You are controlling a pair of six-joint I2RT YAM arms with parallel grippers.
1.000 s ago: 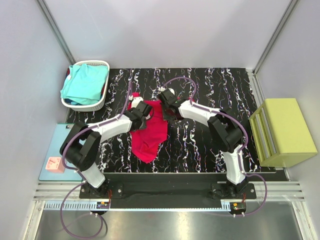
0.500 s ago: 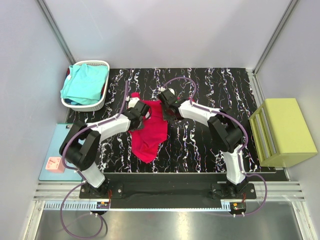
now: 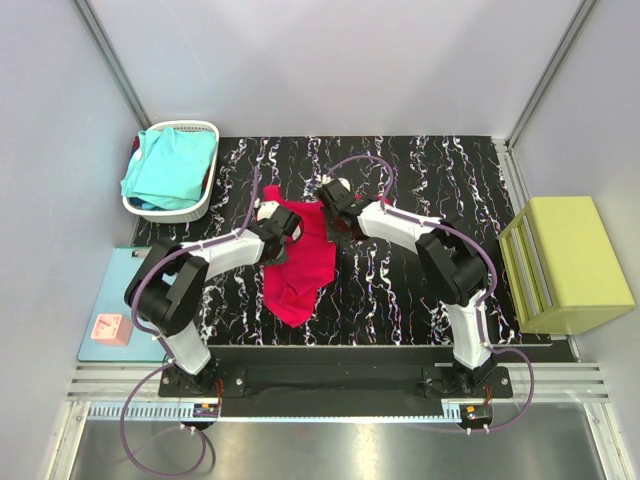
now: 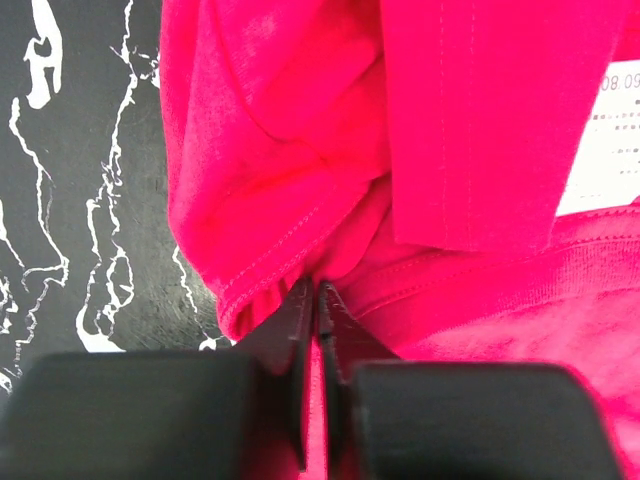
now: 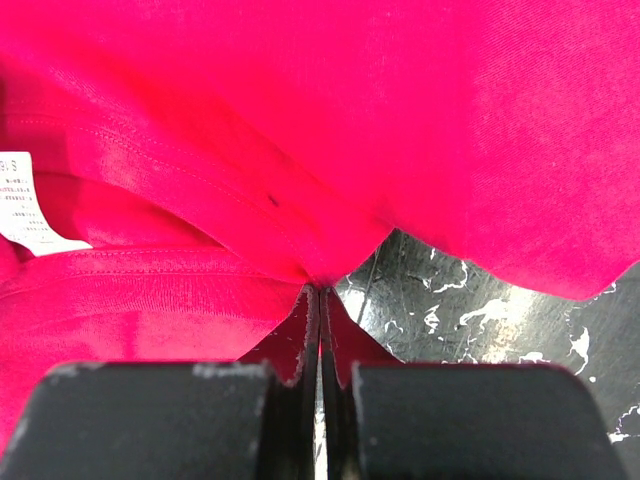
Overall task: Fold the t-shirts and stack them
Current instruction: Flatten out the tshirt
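A crimson-red t-shirt [image 3: 300,262] lies crumpled on the black marbled table, between the two arms. My left gripper [image 3: 288,228] pinches its upper left edge; in the left wrist view the jaws [image 4: 318,300] are shut on a fold of red cloth [image 4: 290,150]. My right gripper [image 3: 335,222] holds the upper right edge, and the right wrist view shows its jaws [image 5: 320,295] shut on red cloth [image 5: 300,120]. A white label [image 5: 25,205] shows on the shirt. A turquoise t-shirt [image 3: 168,168] sits bunched in a white basket [image 3: 205,130] at the back left.
A yellow-green block [image 3: 570,262] stands off the table's right edge. A light-blue mat [image 3: 112,340] with a small pink cube [image 3: 107,328] lies at the near left. Grey walls close in the back and sides.
My left gripper has closed on the red shirt's upper left edge and shifted slightly. The right gripper has stayed shut on the shirt, unmoved.
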